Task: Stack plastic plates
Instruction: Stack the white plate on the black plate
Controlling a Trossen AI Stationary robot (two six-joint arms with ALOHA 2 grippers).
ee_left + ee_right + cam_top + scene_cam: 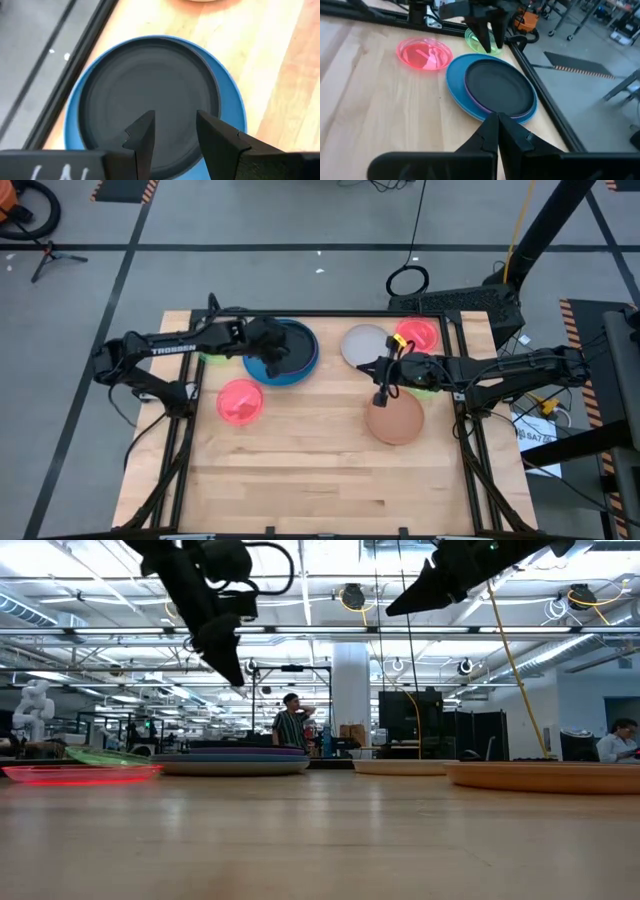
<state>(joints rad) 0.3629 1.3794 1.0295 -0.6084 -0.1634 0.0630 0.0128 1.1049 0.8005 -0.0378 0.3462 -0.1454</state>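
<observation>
The left gripper point(272, 350) hangs above the large blue plate point(300, 358), which lies at the far side of the table point(320, 470), left of the middle. In the left wrist view its two fingers point(142, 137) stand a little apart with nothing between them, directly over the black plate point(150, 95) that rests inside the blue one. A thin purple rim point(476, 102) shows between the black plate and the blue plate in the right wrist view, so a purple plate lies under the black one. In the low view the gripper is clearly above the stack and not touching it.

A pink translucent plate point(240, 401) lies nearer, just left of the stack, and a green plate point(482, 40) lies at the far left, partly hidden under the left arm.

The right gripper point(382, 392) is on the right side, over the far edge of a tan plate point(396, 420). Its fingers point(512, 132) are pressed together and hold nothing. Behind it lie a grey plate point(362, 344) and a second pink plate point(420, 334); a bit of green point(424, 391) shows beside the right arm.
</observation>
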